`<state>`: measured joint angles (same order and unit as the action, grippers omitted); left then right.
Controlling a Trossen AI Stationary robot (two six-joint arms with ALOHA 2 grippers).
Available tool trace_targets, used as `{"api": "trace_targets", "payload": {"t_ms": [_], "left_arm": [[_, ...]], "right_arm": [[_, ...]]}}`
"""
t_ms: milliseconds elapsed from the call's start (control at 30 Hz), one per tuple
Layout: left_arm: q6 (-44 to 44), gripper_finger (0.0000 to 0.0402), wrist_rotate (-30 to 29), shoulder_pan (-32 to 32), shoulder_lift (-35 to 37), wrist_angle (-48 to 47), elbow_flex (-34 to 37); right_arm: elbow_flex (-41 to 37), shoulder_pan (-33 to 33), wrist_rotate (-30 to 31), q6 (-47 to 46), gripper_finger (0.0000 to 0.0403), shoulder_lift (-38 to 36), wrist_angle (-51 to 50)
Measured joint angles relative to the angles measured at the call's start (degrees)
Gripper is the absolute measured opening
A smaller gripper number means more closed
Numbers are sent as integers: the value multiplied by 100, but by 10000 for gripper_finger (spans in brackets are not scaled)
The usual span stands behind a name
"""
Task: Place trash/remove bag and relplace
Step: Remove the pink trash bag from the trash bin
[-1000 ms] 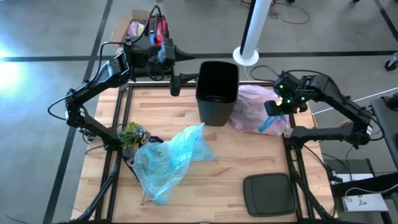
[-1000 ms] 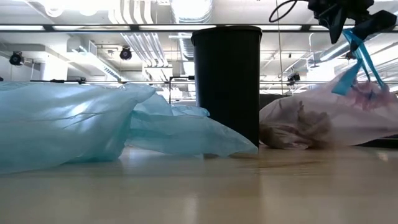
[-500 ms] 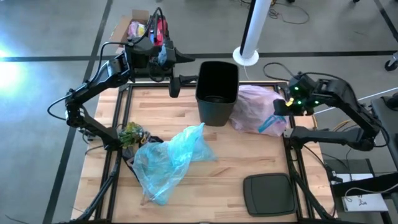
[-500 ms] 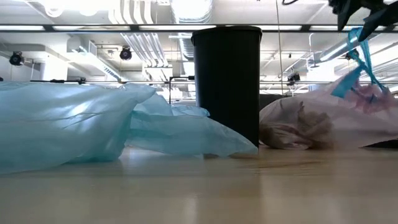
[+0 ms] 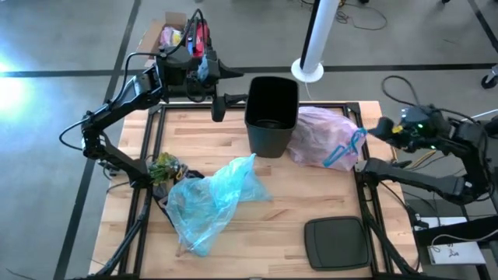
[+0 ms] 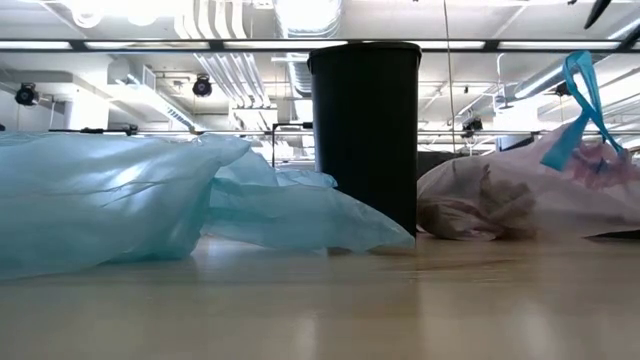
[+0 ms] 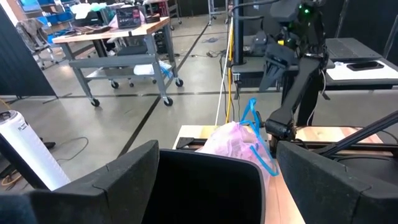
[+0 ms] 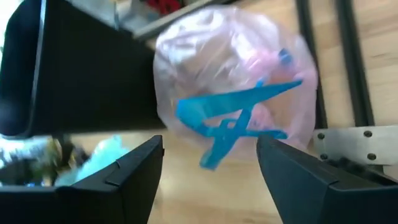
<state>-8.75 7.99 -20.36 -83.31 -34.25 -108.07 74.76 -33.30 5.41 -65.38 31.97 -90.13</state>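
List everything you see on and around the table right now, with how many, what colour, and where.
bin: one, black, upright at the table's far middle.
pink bag: one, pale pink with blue drawstrings, lying full just right of the bin.
blue bag: one, light blue, spread over the table's front left.
lid: one, dark, flat at the front right corner.
green clutter: one small pile, at the left edge.
cardboard box: one, brown, on the floor beyond the far left corner.
white pole: one, on the floor behind the bin.
left gripper: jaws open, beside the bin's left rim.
right gripper: jaws open, past the table's right edge.
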Motion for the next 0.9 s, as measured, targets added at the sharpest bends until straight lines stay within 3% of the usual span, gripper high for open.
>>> {"api": "trace_targets", "payload": {"t_ms": [233, 467, 700, 900], "left_arm": [[22, 311, 0, 0, 0, -3, 0], [24, 311, -1, 0, -7, 100, 0], [89, 311, -2, 0, -9, 115, 0], [133, 311, -13, 0, 11, 46, 0]], "right_arm": [[-127, 2, 686, -154, 197, -174, 2], [-854, 2, 928, 165, 105, 305, 370], [-2036, 4, 150, 683, 12, 773, 2133], [-3003, 4, 170, 906, 14, 1355, 2336]]}}
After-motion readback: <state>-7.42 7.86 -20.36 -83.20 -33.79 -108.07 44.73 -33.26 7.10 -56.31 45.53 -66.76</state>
